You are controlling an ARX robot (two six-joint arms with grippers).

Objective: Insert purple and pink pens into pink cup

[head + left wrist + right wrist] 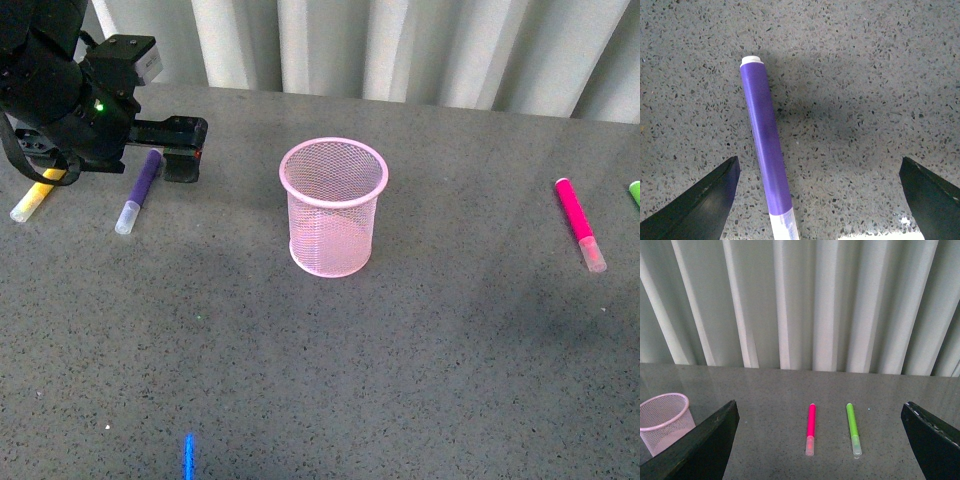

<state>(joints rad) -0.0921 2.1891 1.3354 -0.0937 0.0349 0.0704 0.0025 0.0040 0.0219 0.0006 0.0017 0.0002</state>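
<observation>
Front view, items on a grey speckled table [420, 380]: the pink mesh cup [330, 235] stands upright at centre, mouth open and nothing in it. The purple marker [140, 190] lies flat at the cup's 9 o'clock, well apart, with its clear cap toward the camera. The pink marker [579, 222] lies flat at the cup's 3 o'clock, also well apart and cap toward the camera. Neither marker is in the cup yet. The left gripper [185, 150] hangs low over the far end of the purple marker with its jaws spread wide. The left wrist view shows the barrel between the fingers, nearer one of them and touching neither, which is judged a line-up for a pinch on the barrel. The right gripper [820, 407], absent from the front view, has its jaws apart and looks across the table at the pink marker and a green marker [853, 427] beside it, seemingly awaiting its turn. Not wanted: the yellow marker [38, 195], at the purple marker's 9 o'clock. Obscured:
- the yellow marker's far end lies under the left arm;
- the green marker is cut off at the front view's 3 o'clock edge;
- the purple cap is cut off in the left wrist view;
- the cup is partly behind a finger in the right wrist view;
- a blue streak [188, 455] shows at 6 o'clock, nature unclear.
</observation>
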